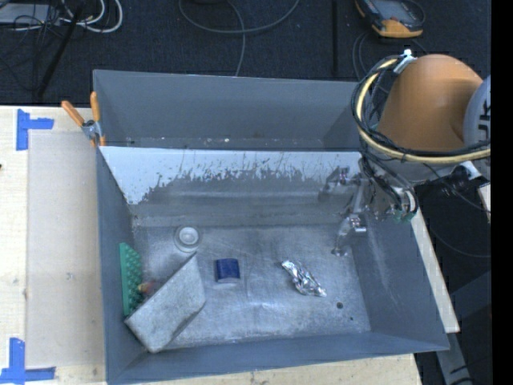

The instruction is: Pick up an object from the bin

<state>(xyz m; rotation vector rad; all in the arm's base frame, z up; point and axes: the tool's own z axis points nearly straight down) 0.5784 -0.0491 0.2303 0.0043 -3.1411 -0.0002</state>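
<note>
Several things lie in the bin (240, 119), crumpled foil (303, 278) nearest the hand (346, 229), whose spread is unclear.

The bin (240, 83) holds several things, among them a blue block (228, 270), crumpled foil (302, 278) right of it; a clear cap (187, 237), grey cloth (168, 303) and green strip (129, 279) left of it.
</note>
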